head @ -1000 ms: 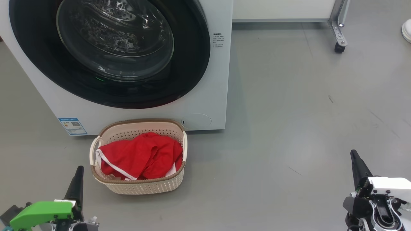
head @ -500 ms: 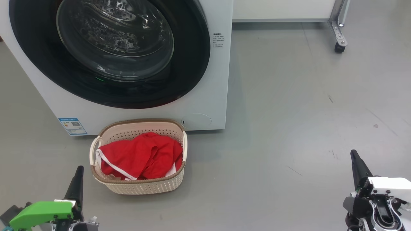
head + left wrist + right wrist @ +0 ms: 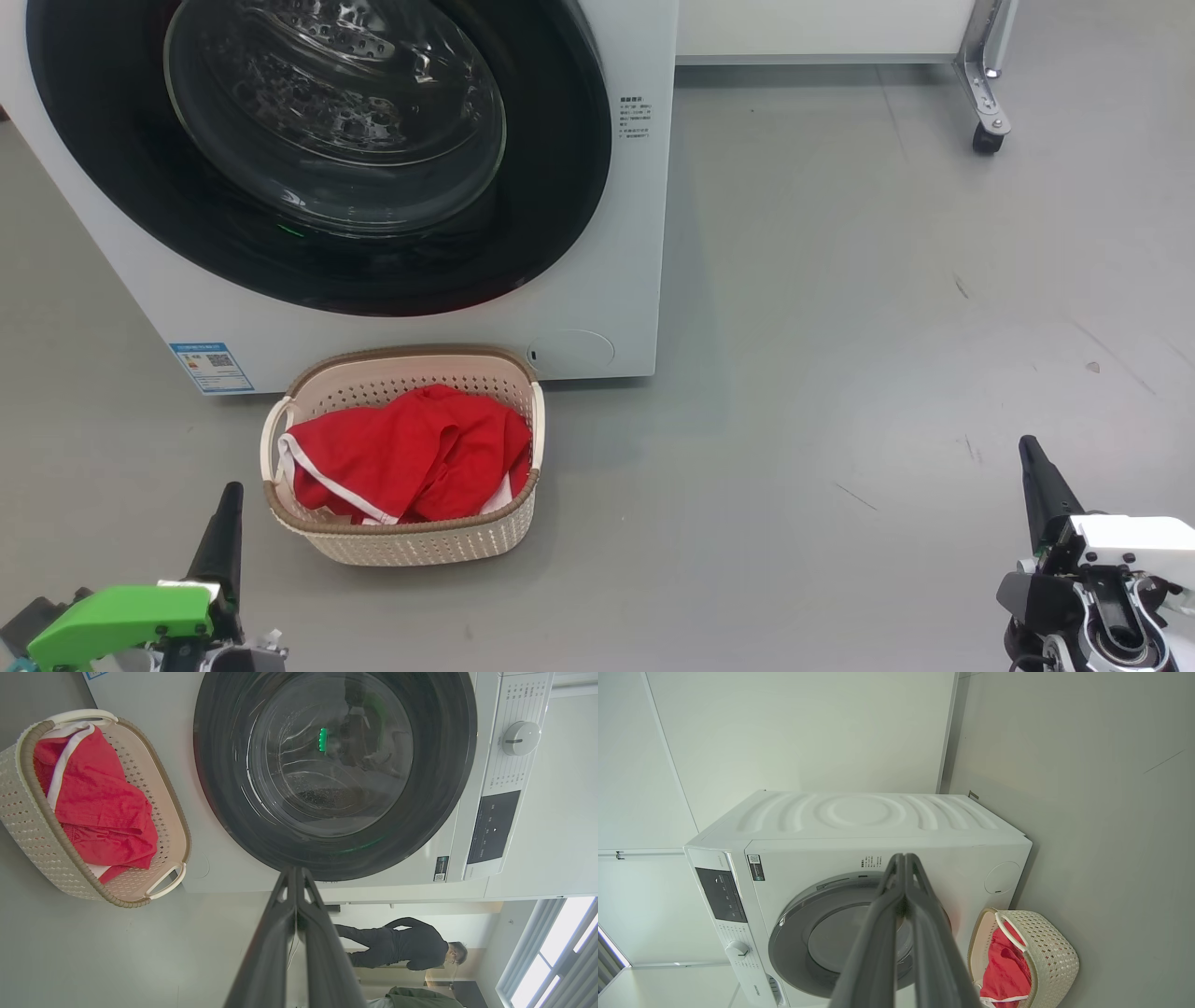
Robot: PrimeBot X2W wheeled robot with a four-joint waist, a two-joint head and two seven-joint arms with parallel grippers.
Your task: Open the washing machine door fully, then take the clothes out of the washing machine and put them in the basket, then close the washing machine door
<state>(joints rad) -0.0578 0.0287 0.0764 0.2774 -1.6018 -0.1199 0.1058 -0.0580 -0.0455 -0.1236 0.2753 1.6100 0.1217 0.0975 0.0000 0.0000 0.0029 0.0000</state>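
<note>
The large round washing machine door with glossy black rim and bulging clear glass point(image 3: 336, 121) is seen lying flush against the big white front-loading washing machine point(image 3: 602, 280). The bright red clothes with white trim point(image 3: 401, 457) are heaped inside the small cream perforated plastic basket with brown woven-look rim point(image 3: 420, 551). This basket is set on the grey floor point(image 3: 840, 373), just beside the foot of the machine's front. The left gripper point(image 3: 231, 495) and the right gripper point(image 3: 1030, 453) are held low and well apart from basket and machine. The long dark fingers of each are pressed together on nothing.

The task is judged to be all but finished, so little remains to go wrong. Whether the door is latched cannot be told. If it is merely pushed to, it might spring back towards the basket. The light basket could be tipped if it were brushed by an arm. The white trim lying near the rim could be snagged.

The round white dial point(image 3: 521, 738) and dark control panel point(image 3: 493, 826) are given by the left wrist view, as is a person in dark clothing point(image 3: 406, 949) standing in the background. The machine's embossed white side panel point(image 3: 859, 812) is given by the right wrist view. The small blue label point(image 3: 211, 367) and a castor point(image 3: 988, 135) are given by the head view
</note>
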